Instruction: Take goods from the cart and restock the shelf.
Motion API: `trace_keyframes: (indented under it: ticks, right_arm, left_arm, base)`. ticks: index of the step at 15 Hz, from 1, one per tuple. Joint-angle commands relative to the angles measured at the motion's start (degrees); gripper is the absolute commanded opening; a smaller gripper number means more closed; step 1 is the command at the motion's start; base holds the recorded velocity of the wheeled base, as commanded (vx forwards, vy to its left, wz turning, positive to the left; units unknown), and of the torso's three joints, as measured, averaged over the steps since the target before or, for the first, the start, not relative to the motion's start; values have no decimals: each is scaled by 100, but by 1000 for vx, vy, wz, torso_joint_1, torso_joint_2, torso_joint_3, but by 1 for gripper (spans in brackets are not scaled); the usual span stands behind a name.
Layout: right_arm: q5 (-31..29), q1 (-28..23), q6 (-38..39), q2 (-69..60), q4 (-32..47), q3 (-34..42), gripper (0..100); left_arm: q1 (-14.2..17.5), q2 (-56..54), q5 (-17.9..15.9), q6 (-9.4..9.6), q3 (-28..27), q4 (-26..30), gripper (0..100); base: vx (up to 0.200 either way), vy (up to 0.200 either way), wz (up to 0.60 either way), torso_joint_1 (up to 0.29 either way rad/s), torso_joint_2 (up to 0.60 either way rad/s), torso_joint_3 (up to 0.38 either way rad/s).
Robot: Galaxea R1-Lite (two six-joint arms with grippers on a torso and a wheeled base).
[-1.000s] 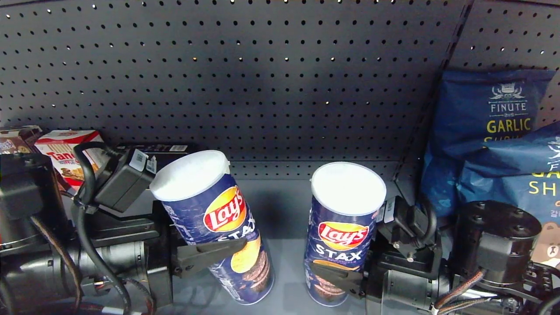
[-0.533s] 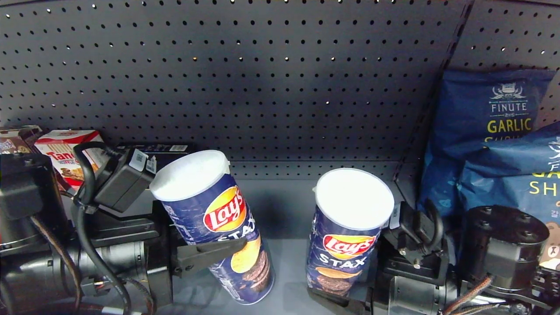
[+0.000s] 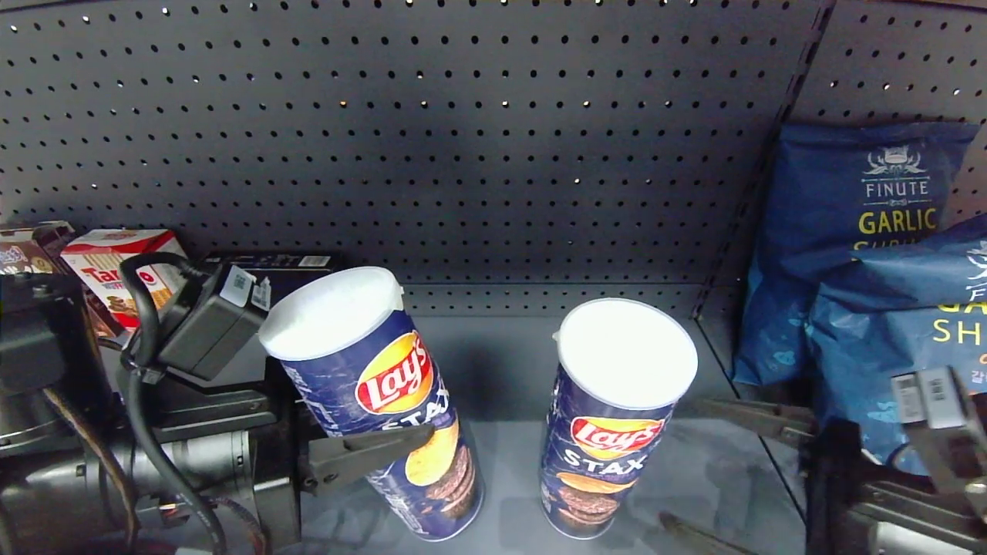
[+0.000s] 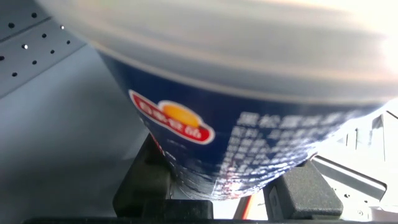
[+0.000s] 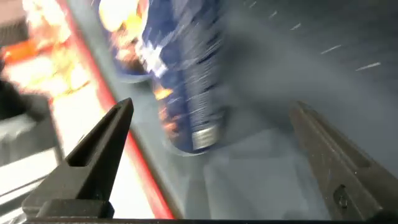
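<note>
The left can (image 3: 378, 401) of crisps is clamped in my left gripper (image 3: 409, 439), which grips it low on its blue body. The can leans, its white lid tipped to the left and its lower end down at the shelf (image 3: 493, 362) floor, near the front. In my left wrist view the can (image 4: 249, 143) sits between the two black pads (image 4: 146, 186) of that gripper (image 4: 224, 193), pressed on both sides.

The right can (image 3: 613, 420) stands upright on the shelf just to the right of the first, with a gap between them, and nothing holds it. My right gripper (image 3: 677, 462) is spread wide and sits to the right of this can, clear of it: one finger (image 3: 740, 416) lies on the far side, the other (image 3: 694, 532) on the near side at the front edge. In my right wrist view the same gripper (image 5: 211, 107) shows its two dark fingers far apart, with the can (image 5: 186, 74) beyond them; that view is blurred.

Behind both cans rises the dark pegboard (image 3: 463, 154) back wall. To the right, past an upright divider, blue snack bags (image 3: 848, 231) lean against the wall. At the far left of the shelf are a few boxes (image 3: 116, 262) of biscuits, partly hidden by my left arm.
</note>
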Motion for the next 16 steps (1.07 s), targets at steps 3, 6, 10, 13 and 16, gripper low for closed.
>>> trace_keyframes:
  ticks: [3,6,10,13,16]
  right_arm:
    - [-357,-1189,-30,-1768,318,173,100]
    - [-357,-2366,-3,-2489,336,428,100]
    - [-392,-3966,287,-4000,942,1351,100]
    - [-409,-4432,709,-6936,4414,1351,100]
    - [-1244,-4274,612,-7252,5688,1351,100]
  left_arm:
    - [-2,-118,-1,-10,4,15,0]
    - [-2,-100,-1,-10,-22,-3,0]
    - [-2,-100,-10,-10,110,-12,0]
    - [-11,-65,-19,-10,110,-12,0]
    - [-11,-12,-27,-10,92,-38,0]
  base:
    - [0,0,0,0,0,0]
    - [0,0,0,0,0,0]
    - [0,0,0,0,0,0]
    - [0,0,0,0,0,0]
    - [0,0,0,0,0,0]
